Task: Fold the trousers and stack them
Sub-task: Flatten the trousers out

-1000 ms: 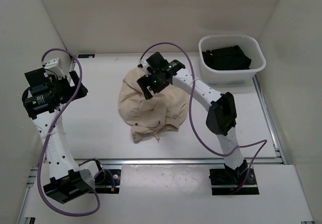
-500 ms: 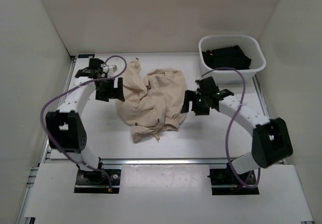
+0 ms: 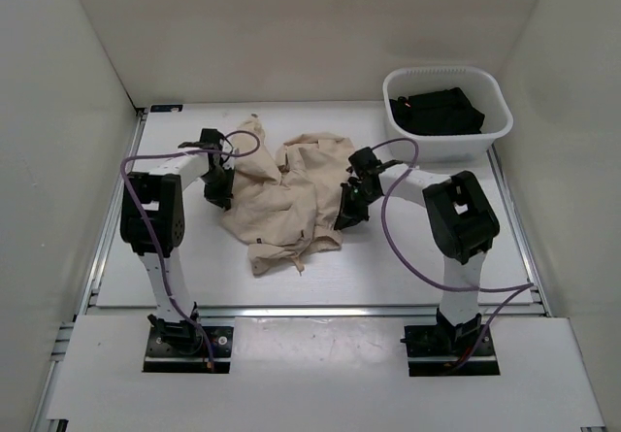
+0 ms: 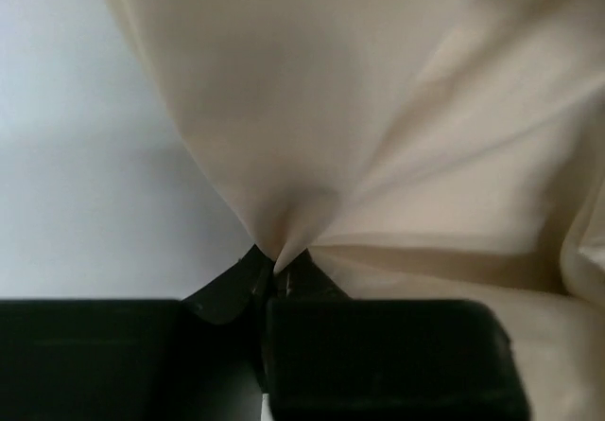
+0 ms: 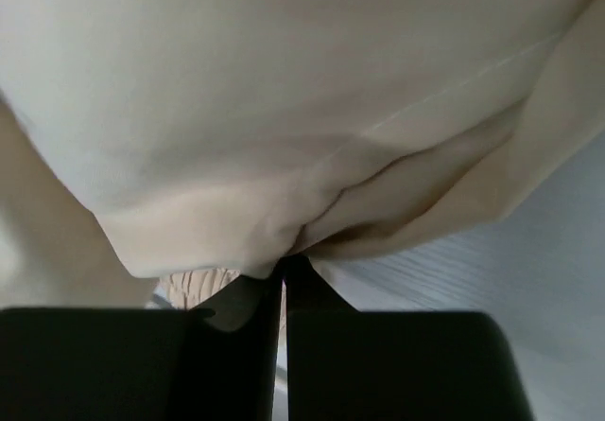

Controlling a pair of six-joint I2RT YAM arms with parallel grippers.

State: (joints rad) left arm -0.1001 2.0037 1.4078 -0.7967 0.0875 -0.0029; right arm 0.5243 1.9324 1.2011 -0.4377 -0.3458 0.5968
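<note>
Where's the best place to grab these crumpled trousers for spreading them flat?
Pinch the trousers at the loose outer edges, low from each side: the middle is bunched, the edges lie thin and flat. The left gripper and right gripper are shut there.

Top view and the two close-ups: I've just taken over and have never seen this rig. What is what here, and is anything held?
The top view looks down from above and behind two robot arms bolted at the near edge of the table: the left arm and the right arm. Each close-up comes from a camera on one wrist, so the black shapes along its bottom belong to that arm itself. Crumpled beige trousers lie on the table. A white tub holding dark cloth stands at the far right. The left gripper is shut, pinching the trousers' left edge. The right gripper is shut on a fold at their right side.
</note>
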